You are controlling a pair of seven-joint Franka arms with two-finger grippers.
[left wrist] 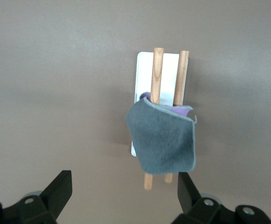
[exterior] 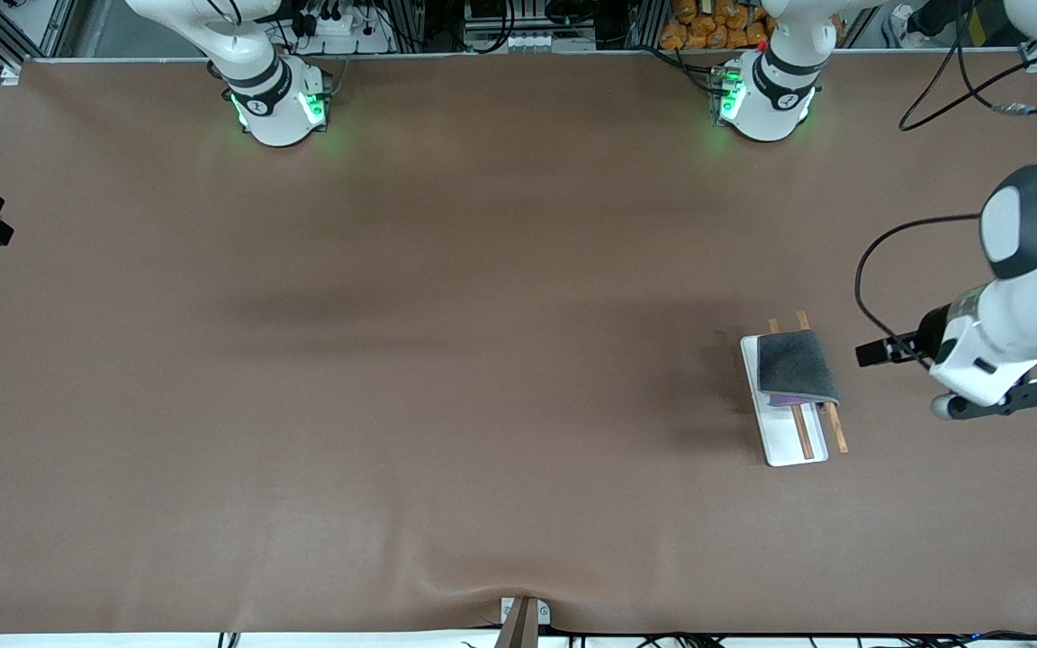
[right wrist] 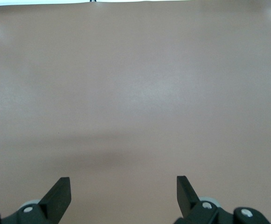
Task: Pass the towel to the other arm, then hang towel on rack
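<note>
Towel (exterior: pixel 796 366) draped over both rods of rack (exterior: pixel 784 432), toward left arm's end of tabletop (exterior: pixel 392 360). Left pincer (left wrist: pixel 124 196) spread wide, empty, clear of towel. Right pincer (right wrist: pixel 123 193) spread wide, empty, over bare tabletop.

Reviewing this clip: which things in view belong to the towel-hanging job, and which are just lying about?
Job:
towel, draped over the rack
left gripper, open, beside the rack
right gripper, open, waiting over bare table

Lying about:
cables and orange packets off the table's edge by the bases
</note>
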